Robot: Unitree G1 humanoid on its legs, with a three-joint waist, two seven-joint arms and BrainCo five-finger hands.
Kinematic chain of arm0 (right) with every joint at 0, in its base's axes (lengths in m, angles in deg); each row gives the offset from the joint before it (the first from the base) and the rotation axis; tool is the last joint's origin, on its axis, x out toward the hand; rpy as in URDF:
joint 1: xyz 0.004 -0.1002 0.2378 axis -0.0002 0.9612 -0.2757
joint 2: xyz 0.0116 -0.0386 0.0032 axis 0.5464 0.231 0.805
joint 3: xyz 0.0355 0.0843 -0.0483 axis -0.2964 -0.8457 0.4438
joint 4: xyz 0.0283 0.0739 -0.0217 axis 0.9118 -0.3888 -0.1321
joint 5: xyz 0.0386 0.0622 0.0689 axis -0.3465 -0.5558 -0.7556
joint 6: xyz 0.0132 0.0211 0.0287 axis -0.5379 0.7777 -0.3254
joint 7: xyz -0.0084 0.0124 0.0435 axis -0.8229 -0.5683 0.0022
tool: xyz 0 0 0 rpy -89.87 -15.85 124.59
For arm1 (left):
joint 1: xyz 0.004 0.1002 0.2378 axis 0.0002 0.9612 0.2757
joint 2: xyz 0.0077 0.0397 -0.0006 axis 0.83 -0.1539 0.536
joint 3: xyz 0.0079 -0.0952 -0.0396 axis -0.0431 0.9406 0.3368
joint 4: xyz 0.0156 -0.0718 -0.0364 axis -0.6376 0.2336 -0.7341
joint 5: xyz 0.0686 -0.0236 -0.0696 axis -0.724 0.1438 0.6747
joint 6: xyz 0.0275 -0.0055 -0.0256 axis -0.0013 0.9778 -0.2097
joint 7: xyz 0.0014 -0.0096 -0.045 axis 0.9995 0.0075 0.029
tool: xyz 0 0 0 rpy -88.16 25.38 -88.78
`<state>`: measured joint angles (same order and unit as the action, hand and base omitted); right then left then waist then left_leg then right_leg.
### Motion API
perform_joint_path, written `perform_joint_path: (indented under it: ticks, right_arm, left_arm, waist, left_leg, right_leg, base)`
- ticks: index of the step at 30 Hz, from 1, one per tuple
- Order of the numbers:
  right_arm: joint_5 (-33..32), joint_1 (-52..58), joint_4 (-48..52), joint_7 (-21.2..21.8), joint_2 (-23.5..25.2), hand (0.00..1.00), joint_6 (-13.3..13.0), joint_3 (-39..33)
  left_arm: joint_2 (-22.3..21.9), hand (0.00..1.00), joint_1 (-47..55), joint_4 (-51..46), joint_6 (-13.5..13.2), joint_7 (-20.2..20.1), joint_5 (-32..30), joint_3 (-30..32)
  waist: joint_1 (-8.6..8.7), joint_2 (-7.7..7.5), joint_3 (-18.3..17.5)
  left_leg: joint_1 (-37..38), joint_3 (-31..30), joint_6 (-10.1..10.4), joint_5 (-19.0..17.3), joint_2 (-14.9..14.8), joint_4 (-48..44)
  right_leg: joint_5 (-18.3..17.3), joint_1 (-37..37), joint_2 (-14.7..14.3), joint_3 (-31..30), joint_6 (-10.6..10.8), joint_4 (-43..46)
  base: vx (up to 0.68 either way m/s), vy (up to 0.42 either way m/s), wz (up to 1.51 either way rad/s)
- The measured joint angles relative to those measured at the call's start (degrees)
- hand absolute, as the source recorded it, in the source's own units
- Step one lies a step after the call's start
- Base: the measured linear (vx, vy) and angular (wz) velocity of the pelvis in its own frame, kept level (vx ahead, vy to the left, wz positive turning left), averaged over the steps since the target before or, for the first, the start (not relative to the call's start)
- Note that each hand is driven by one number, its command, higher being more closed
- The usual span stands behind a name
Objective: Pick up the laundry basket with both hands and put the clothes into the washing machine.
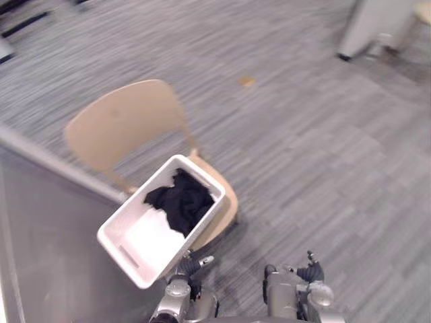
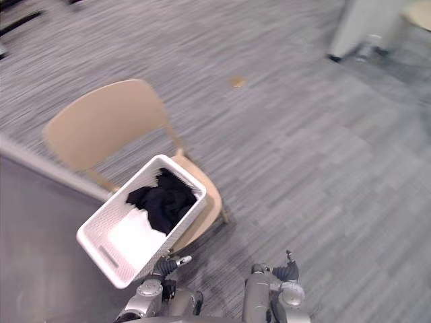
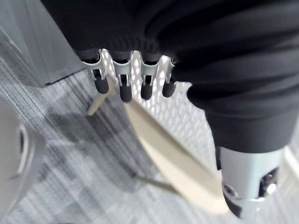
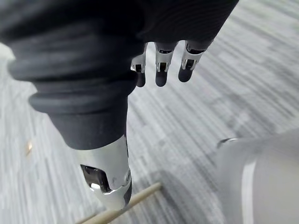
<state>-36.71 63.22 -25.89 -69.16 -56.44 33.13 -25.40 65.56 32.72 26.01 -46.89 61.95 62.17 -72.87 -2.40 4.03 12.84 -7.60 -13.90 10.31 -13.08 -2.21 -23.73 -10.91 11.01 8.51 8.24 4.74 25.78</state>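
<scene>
Laundry basket [image 1: 121, 250] sits on beige chair [image 1: 124, 121] seat, centre-left of frame, black clothes [image 1: 182, 202] piled at its far end. Left hand [image 1: 190, 265] at basket's near-right corner, fingers [image 3: 125, 88] loose, gripping nothing, poss. touching wall. Right hand [image 1: 310, 271] lower right over carpet [image 1: 303, 134], fingers [image 4: 160, 77] relaxed, empty.

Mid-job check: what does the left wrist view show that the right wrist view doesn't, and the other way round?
Left wrist view: the left hand, fingers straight, close to the perforated wall of the white laundry basket, above the edge of the beige chair seat, with a grey panel beyond. Right wrist view: the right hand, fingers relaxed, hanging over open floor. Both: grey striped carpet and a beige chair leg.
</scene>
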Motion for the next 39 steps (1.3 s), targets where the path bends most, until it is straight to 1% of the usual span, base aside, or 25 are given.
perform_joint_path:
  ticks: [2,3,4,5,6,7,9,14,15,16,17,18,19,20,21,23,24,25,26,28,29,30,31,36,39]
  right_arm:
    - [-0.76,-0.54,-0.02,-0.66,-0.07,0.0,-0.24,0.56]
    - [-1.05,-1.93,-0.75,-0.94,-0.2,0.0,-0.5,0.62]
    - [-1.26,-2.59,-1.34,-0.89,-0.34,0.0,-0.51,0.62]
    - [-1.37,-3.97,-3.0,-0.94,-0.64,0.0,-0.53,0.46]
    - [-1.49,-5.26,-4.92,-1.08,-0.77,0.0,-0.48,-0.21]
    - [-1.68,-5.9,-5.8,-1.13,-0.73,0.0,-0.43,-0.4]
    - [-1.91,-7.95,-8.37,-1.65,0.01,0.0,-0.34,-0.85]
    - [0.06,-8.74,-9.54,-2.39,-1.04,0.0,-0.31,-3.6]
    - [-0.12,-8.68,-9.57,-1.33,-2.18,0.0,-0.25,-4.7]
    - [-0.63,-8.62,-10.12,-0.27,-4.37,0.0,-0.21,-6.38]
    - [-0.61,-9.06,-9.8,-0.56,-6.89,0.0,0.26,-7.47]
    - [-1.93,-8.7,-7.88,-0.08,-7.85,0.0,1.54,-7.83]
    - [-3.23,-7.92,-3.16,0.6,-9.01,0.0,3.1,-7.74]
    - [-0.43,-6.68,4.13,0.16,-10.41,0.0,2.53,-6.23]
    - [1.96,-5.43,10.51,0.15,-11.63,0.0,0.85,-4.71]
    - [6.3,-3.21,16.7,-0.25,-13.51,0.0,-1.25,-4.65]
    - [8.79,-2.1,19.2,-0.25,-14.91,0.0,-1.68,-4.62]
    - [9.93,-1.63,20.41,-0.21,-15.37,0.0,-1.69,-4.6]
    - [11.91,-0.67,22.99,0.08,-15.8,0.0,-1.77,-4.27]
    - [13.98,-0.16,24.8,0.81,-17.11,0.0,-2.24,-2.46]
    - [14.47,-0.15,25.55,1.88,-18.48,0.0,-2.45,-0.39]
    - [14.57,-0.72,25.69,2.99,-19.81,0.0,-2.76,2.27]
    - [14.6,-1.05,25.69,3.59,-20.31,0.0,-2.78,3.56]
    - [14.6,-6.26,23.09,7.37,-24.0,0.0,-4.52,13.39]
    - [15.55,-15.31,15.48,8.06,-26.71,0.0,-5.04,19.43]
  left_arm:
    - [0.01,0.0,0.29,-0.12,-0.24,0.44,0.6,0.04]
    - [0.5,0.0,1.38,-0.28,-0.29,0.81,0.76,0.03]
    - [0.52,0.0,1.87,-0.19,-0.26,0.86,0.79,0.01]
    - [0.56,0.0,2.84,-0.23,-0.34,0.74,1.18,-0.27]
    - [0.84,0.0,2.71,0.17,-0.49,0.84,1.44,-0.24]
    - [1.1,0.0,2.65,0.18,-0.53,0.84,1.79,-0.27]
    - [2.92,0.0,2.2,0.9,-0.56,0.82,2.41,-0.56]
    - [6.01,0.0,2.46,3.24,-0.48,0.9,2.22,-0.79]
    - [6.56,0.0,2.69,3.84,-0.41,0.76,2.23,-0.79]
    - [6.97,0.0,2.93,3.92,-0.47,0.68,2.28,-0.34]
    - [7.11,0.0,2.98,4.22,-0.47,0.64,2.21,-0.3]
    - [7.2,0.0,3.03,4.39,-0.44,0.61,2.24,-0.4]
    - [7.77,0.0,3.48,4.35,-0.52,0.57,2.2,-0.65]
    - [8.95,0.0,3.97,4.18,-0.6,0.57,2.06,-1.02]
    - [9.9,0.0,4.26,4.14,-0.62,0.58,1.7,-1.07]
    - [10.96,0.0,4.93,3.64,-0.7,0.61,1.67,-0.96]
    - [11.27,0.0,5.29,3.18,-0.89,0.62,1.69,-0.92]
    - [11.44,0.0,5.4,3.13,-1.03,0.62,1.67,-0.93]
    - [11.86,0.0,5.59,3.12,-1.29,0.6,1.38,-0.92]
    - [11.87,0.0,5.84,3.23,-1.57,0.61,0.59,-0.83]
    - [11.08,0.0,6.43,3.17,-1.95,0.6,0.55,-0.57]
    - [10.65,0.0,7.14,3.22,-2.01,0.57,0.54,-0.39]
    - [10.56,0.0,7.47,3.22,-2.04,0.44,0.42,-0.44]
    - [11.01,0.0,7.73,3.13,-2.31,0.17,0.14,-0.56]
    - [11.61,0.0,7.28,3.16,-2.7,-0.61,0.11,-1.81]
  waist:
    - [-0.28,-0.33,0.11]
    - [-0.6,-0.31,0.04]
    - [-0.71,-0.21,-0.02]
    - [-1.47,0.11,-0.25]
    - [-1.79,0.12,-0.51]
    - [-1.82,0.06,-0.74]
    - [-1.71,-1.77,-0.98]
    - [-1.75,-2.74,-1.45]
    - [-1.67,-2.9,-1.42]
    - [-1.57,-3.52,-1.09]
    - [-1.33,-3.6,-0.89]
    - [-1.17,-3.53,-0.81]
    - [-0.48,-3.6,-0.78]
    - [0.97,-3.57,-0.76]
    - [1.89,-4.1,-0.63]
    - [1.94,-4.66,-0.72]
    - [1.7,-5.62,-1.28]
    - [1.67,-5.17,-1.04]
    - [1.7,-7.04,-1.99]
    - [2.16,-6.02,-1.92]
    - [1.64,-5.25,-2.53]
    - [1.45,-3.62,-3.45]
    - [1.53,-3.1,-3.65]
    - [1.39,-2.57,-3.03]
    - [0.25,-1.9,-0.71]
  left_leg:
    - [-1.48,8.97,-1.27,1.28,-2.1,1.98]
    - [-1.95,19.65,-4.33,4.81,-4.05,4.26]
    - [-1.9,22.38,-5.33,6.24,-4.42,5.1]
    - [-1.99,26.65,-6.54,10.11,-4.91,7.13]
    - [-2.21,28.63,-7.6,10.86,-4.29,9.12]
    - [-2.55,28.69,-8.33,11.38,-3.75,9.94]
    - [-2.89,28.18,-10.16,12.92,-1.51,13.7]
    - [-0.79,25.15,-10.21,14.32,1.74,16.86]
    - [-0.26,24.94,-10.56,14.5,2.25,17.41]
    - [0.27,25.09,-11.13,13.74,3.02,17.82]
    - [0.32,24.92,-11.96,12.24,3.67,17.84]
    - [0.3,24.88,-11.91,12.19,3.8,18.16]
    - [0.85,24.79,-11.91,12.2,4.07,18.73]
    - [1.56,23.73,-11.91,12.22,4.21,19.0]
    - [1.69,22.01,-11.93,12.24,4.2,19.07]
    - [1.44,20.85,-11.92,12.25,4.11,19.02]
    - [0.99,20.0,-11.67,12.41,4.24,18.68]
    - [0.72,19.63,-11.53,12.5,4.49,18.6]
    - [0.18,18.76,-10.91,12.9,5.61,18.61]
    - [0.17,17.37,-10.07,13.56,5.9,19.2]
    - [-0.11,16.9,-9.13,14.23,5.23,20.49]
    - [-0.62,16.1,-8.85,15.57,4.5,21.52]
    - [-0.66,15.55,-9.03,16.3,4.23,21.85]
    - [-1.32,11.03,-9.64,19.49,3.97,23.85]
    - [-2.45,8.42,-10.09,20.27,4.52,23.69]
  right_leg:
    - [-0.44,-3.72,1.51,5.61,-0.75,-1.4]
    - [-0.45,-6.39,2.25,10.05,-0.76,-2.96]
    - [-0.45,-7.28,2.31,11.41,-0.75,-3.7]
    - [-0.5,-8.96,2.19,14.38,-0.67,-5.44]
    - [-0.49,-9.99,2.42,16.6,-0.64,-7.02]
    - [-0.49,-10.27,2.64,17.41,-0.64,-7.63]
    - [-0.42,-12.5,3.13,21.8,-0.5,-11.57]
    - [0.71,-16.53,4.01,23.4,1.46,-14.93]
    - [0.54,-16.72,4.45,23.58,1.72,-14.5]
    - [-0.5,-16.24,5.94,23.63,3.28,-11.81]
    - [-1.58,-14.16,7.82,22.78,4.08,-5.39]
    - [-1.57,-12.45,8.88,21.47,3.88,-1.32]
    - [-0.77,-9.34,10.18,17.95,2.48,5.12]
    - [0.47,-5.32,10.1,11.88,-0.83,11.97]
    - [-1.58,-2.57,7.37,4.94,-1.28,14.04]
    - [-4.58,-2.01,3.64,-2.03,0.38,9.8]
    - [-5.03,-2.23,1.85,-4.56,0.7,5.7]
    - [-4.9,-2.74,1.39,-5.19,0.51,3.51]
    - [-4.59,-3.3,1.72,-4.97,0.44,-1.16]
    - [-4.08,-3.98,1.71,-3.71,-0.32,-3.25]
    - [-3.54,-3.97,0.95,-3.2,-0.23,-5.13]
    - [-2.35,-4.61,-0.09,-2.39,-0.36,-7.44]
    - [-1.74,-5.06,-0.48,-1.81,-0.05,-8.46]
    - [-0.64,-7.09,-1.5,2.95,-0.99,-11.7]
    - [-0.25,-7.54,-1.55,5.62,-1.53,-12.05]
  base:
    - [0.1,-0.237,2.22]
    - [0.07,-0.107,1.58]
    - [0.08,-0.066,1.54]
    - [0.08,0.017,1.21]
    - [0.06,0.047,1.16]
    - [0.06,0.09,1.14]
    - [0.02,0.103,0.96]
    - [0.0,0.072,0.46]
    - [-0.05,0.07,0.19]
    - [-0.08,0.096,0.19]
    - [-0.11,0.103,0.15]
    - [-0.16,0.123,0.11]
    - [-0.14,0.125,0.16]
    - [-0.07,0.12,0.37]
    - [0.0,0.061,0.46]
    - [0.01,-0.025,0.51]
    - [0.0,-0.058,0.54]
    - [0.02,-0.112,0.64]
    - [0.03,-0.147,0.75]
    - [0.03,-0.128,0.56]
    - [0.06,-0.1,0.12]
    - [0.08,-0.121,0.08]
    - [0.09,-0.098,0.21]
    - [0.1,-0.089,0.42]
    - [0.09,-0.06,0.43]
